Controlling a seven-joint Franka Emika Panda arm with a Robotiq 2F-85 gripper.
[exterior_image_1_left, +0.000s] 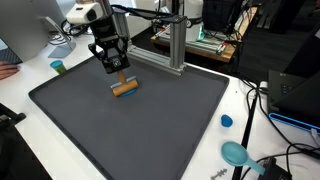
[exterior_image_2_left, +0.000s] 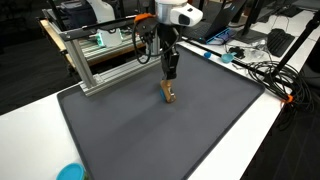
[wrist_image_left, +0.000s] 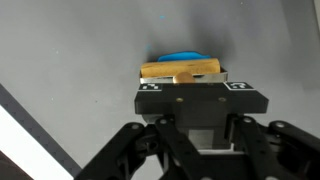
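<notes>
The claw is clenched on the handle of a wooden roller, gripping it from above near the far half of the grey mat that covers most of the white desk. In both exterior views the roller sits low at the mat's surface; whether it rests there or hangs just clear cannot be told. In the wrist view the roller lies crosswise just beyond the claw's tips, with a piece of blue dough showing just behind it. The mat close around the roller carries the blue dough and the arm's shadow. An aluminium frame stands on the mat's far edge, near the roller but apart from it, with wiring behind it. A small blue cap lies on the desk just beside the mat's edge, and a teal round thing sits past the corner, both well apart from the claw. A green cup stands off the opposite side. Black cables trail over the desk's end. Small white marks on the claw's body in the wrist view are too small to read.
</notes>
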